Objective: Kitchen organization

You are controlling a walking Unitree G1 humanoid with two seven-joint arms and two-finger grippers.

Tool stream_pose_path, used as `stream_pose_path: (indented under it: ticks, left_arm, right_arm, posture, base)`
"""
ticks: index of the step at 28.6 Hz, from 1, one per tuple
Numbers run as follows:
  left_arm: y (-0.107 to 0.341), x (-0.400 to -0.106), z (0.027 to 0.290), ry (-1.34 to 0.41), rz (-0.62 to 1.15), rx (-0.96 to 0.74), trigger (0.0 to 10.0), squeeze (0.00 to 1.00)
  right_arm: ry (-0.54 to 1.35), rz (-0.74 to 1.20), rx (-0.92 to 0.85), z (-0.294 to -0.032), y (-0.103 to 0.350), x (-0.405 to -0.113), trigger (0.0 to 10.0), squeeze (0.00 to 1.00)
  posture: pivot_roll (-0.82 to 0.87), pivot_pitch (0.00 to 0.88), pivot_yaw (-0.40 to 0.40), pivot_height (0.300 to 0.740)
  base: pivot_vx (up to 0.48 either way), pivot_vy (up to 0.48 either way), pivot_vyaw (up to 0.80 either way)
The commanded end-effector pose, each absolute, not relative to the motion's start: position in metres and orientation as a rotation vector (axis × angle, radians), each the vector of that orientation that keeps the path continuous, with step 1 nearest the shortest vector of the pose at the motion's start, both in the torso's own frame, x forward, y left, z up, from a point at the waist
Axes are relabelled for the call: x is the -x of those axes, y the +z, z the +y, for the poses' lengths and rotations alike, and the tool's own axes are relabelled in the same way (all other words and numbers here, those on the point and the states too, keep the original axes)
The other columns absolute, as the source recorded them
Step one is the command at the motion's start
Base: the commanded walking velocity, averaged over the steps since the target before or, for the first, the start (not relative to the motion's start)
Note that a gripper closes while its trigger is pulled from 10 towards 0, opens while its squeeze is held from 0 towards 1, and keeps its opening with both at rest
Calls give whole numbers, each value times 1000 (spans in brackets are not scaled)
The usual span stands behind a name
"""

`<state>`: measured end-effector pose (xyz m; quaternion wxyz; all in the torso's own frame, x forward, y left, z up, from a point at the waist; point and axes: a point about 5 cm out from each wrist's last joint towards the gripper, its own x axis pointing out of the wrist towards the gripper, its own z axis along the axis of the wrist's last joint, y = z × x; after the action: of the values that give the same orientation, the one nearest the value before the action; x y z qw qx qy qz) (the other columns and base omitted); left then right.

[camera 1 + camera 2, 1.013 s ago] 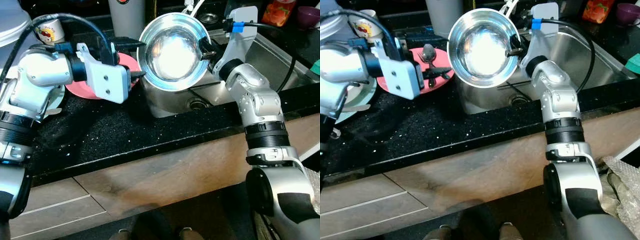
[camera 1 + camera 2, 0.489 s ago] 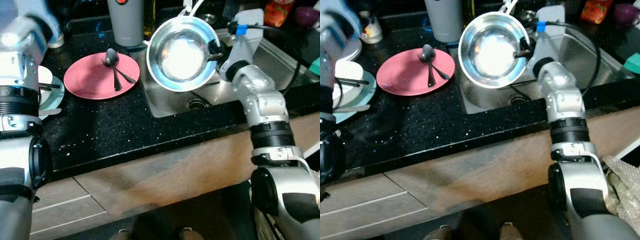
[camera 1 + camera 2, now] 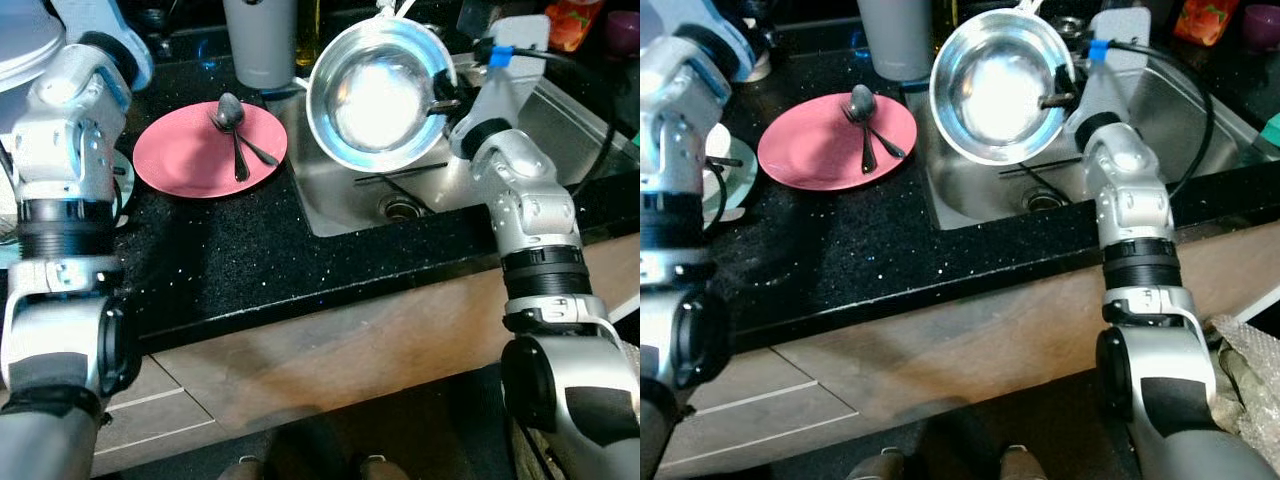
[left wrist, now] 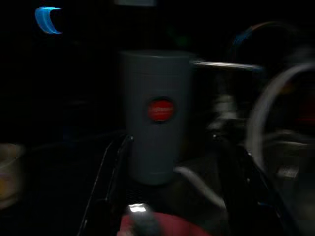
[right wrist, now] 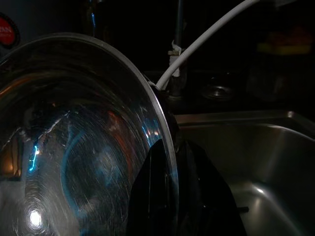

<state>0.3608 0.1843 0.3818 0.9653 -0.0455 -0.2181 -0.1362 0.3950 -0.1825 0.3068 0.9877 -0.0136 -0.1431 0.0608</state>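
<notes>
My right gripper is shut on the rim of a shiny steel bowl. It holds the bowl tilted on edge above the sink, the hollow facing me. In the right wrist view the black fingers pinch the bowl's rim. A pink plate with a spoon and fork lies on the black counter left of the sink. My left arm is raised at the far left. In the dark left wrist view its fingers stand apart, pointing toward a grey tumbler.
The grey tumbler stands behind the plate. White and pale green dishes and a mug sit at the counter's left end. A white hose runs behind the bowl. An orange packet stands behind the sink.
My left arm has swung from over the pink plate up and back to the far left, uncovering the plate. The right gripper keeps hold of the bowl, shifted slightly right.
</notes>
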Motion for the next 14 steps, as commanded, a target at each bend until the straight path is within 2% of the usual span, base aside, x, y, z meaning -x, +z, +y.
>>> stream_pose_path:
  ticks: [1, 2, 3, 4, 5, 6, 7, 8, 9, 14]
  left_arm:
    - [380, -352, 180, -378, -456, 140, 10000, 0]
    - [375, -350, 179, -378, -448, 97, 10000, 0]
    - [372, -349, 179, -364, -437, 60, 10000, 0]
    - [365, -348, 179, -349, -432, 7, 10000, 0]
    - [361, -347, 179, -342, -430, -27, 10000, 0]
    - [342, -346, 178, -349, -349, -96, 10000, 0]
    - [336, -345, 178, -343, -328, -104, 10000, 0]
    - [332, -344, 178, -338, -318, -106, 10000, 0]
    - [330, -341, 175, -353, -309, -94, 10000, 0]
    - [323, -326, 164, -434, -326, -162, 10000, 0]
  right_arm:
    - [102, -339, 42, -186, 313, -391, 0, 0]
    - [96, -340, 51, -187, 312, -390, 1176, 0]
    - [92, -341, 57, -188, 311, -390, 1176, 0]
    - [87, -343, 66, -189, 310, -389, 1843, 0]
    - [84, -344, 72, -189, 309, -389, 1961, 0]
    - [78, -348, 103, -190, 306, -388, 3490, 0]
    - [77, -350, 119, -190, 304, -387, 6706, 0]
    - [76, -352, 130, -189, 303, -387, 6706, 0]
    - [74, -350, 141, -189, 302, -386, 10000, 0]
    - [58, -341, 152, -192, 294, -387, 10000, 0]
  posture:
    - [57, 142, 33, 740]
    - [57, 141, 33, 740]
    - [57, 141, 33, 740]
    - [58, 138, 33, 740]
    - [58, 138, 33, 740]
    - [55, 136, 35, 740]
    - [55, 136, 35, 740]
    - [55, 136, 35, 740]
    - [53, 135, 33, 740]
    - [53, 131, 32, 740]
  base:
    - [0, 0, 0]
    - [0, 0, 0]
    - [0, 0, 0]
    - [0, 0, 0]
    - [0, 0, 0]
    - [0, 0, 0]
    - [0, 0, 0]
    - [0, 0, 0]
    - [0, 0, 0]
    - [0, 0, 0]
